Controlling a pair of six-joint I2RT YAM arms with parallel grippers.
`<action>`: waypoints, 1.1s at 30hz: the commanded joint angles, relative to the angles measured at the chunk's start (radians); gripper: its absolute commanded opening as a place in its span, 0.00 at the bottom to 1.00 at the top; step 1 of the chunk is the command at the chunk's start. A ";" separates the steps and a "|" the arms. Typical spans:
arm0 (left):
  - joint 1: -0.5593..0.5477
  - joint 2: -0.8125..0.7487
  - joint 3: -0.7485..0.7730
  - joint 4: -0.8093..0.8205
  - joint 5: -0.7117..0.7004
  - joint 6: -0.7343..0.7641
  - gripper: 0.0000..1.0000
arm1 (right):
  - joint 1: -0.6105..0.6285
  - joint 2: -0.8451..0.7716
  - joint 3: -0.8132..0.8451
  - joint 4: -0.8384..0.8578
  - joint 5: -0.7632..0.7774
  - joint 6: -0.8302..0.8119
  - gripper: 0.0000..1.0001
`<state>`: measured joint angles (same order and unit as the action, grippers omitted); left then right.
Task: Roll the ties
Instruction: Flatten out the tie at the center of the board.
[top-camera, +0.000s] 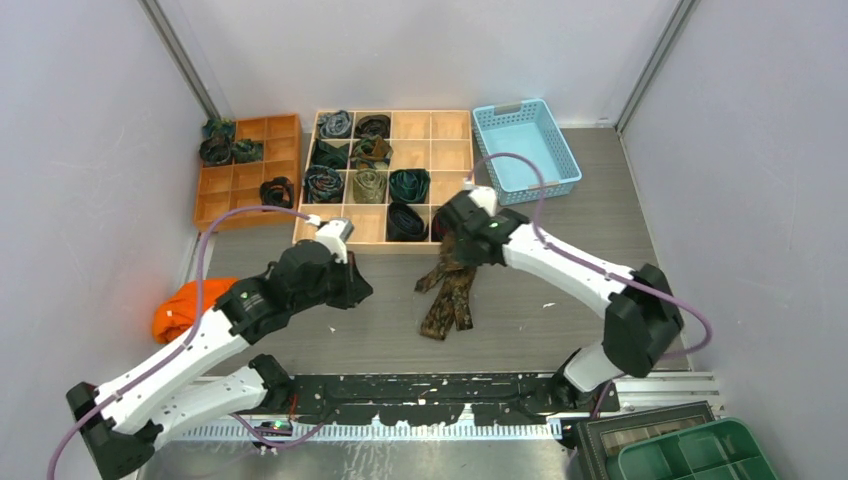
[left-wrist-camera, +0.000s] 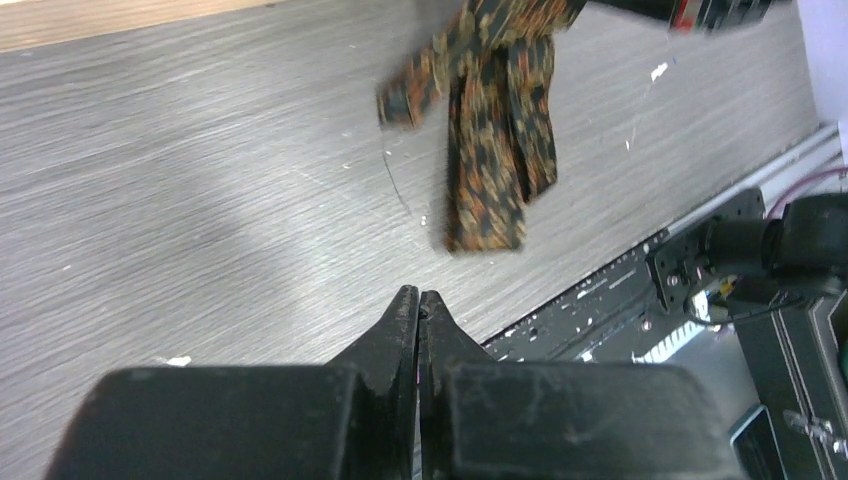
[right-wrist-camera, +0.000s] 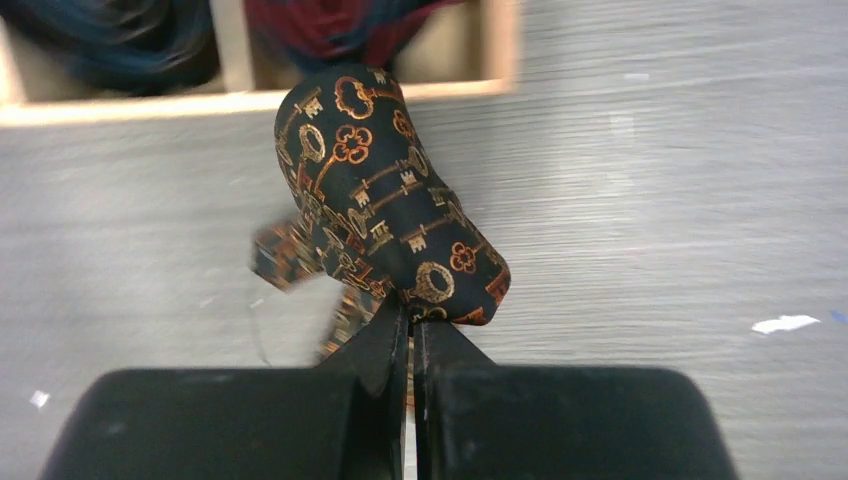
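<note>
Clearly the right claw (right-wrist-camera: 410, 318) is clenched on a fold of the black key-patterned tie (right-wrist-camera: 385, 200), just in front of the wooden divider tray (top-camera: 450, 155). From that pinch the tie's long axis runs back toward the arm bases, its loose ends on the worktop (top-camera: 520, 335). The left claw (left-wrist-camera: 419, 305), pressed closed on nothing, sits apart to the tie's left, so the right arm is nearer.

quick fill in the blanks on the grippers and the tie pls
1. The right gripper pinches a tie printed with gold ____.
2. The left gripper is shut and holds ____.
3. The basket beyond the right gripper is coloured ____.
Missing words: keys; nothing; blue.
</note>
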<state>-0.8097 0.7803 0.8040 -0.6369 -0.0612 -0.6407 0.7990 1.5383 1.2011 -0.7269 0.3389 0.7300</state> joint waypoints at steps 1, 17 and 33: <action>-0.053 0.082 0.049 0.157 0.088 0.054 0.00 | -0.143 -0.120 -0.102 -0.072 0.073 0.003 0.01; -0.212 0.362 0.087 0.314 -0.024 0.038 0.00 | -0.290 -0.231 -0.147 -0.259 0.219 0.021 0.52; -0.211 0.363 0.075 0.319 -0.091 0.032 0.00 | -0.239 0.105 -0.079 -0.096 -0.052 -0.088 0.13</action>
<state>-1.0172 1.1976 0.8524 -0.3489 -0.1173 -0.6189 0.5976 1.6119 1.0828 -0.8154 0.2554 0.6666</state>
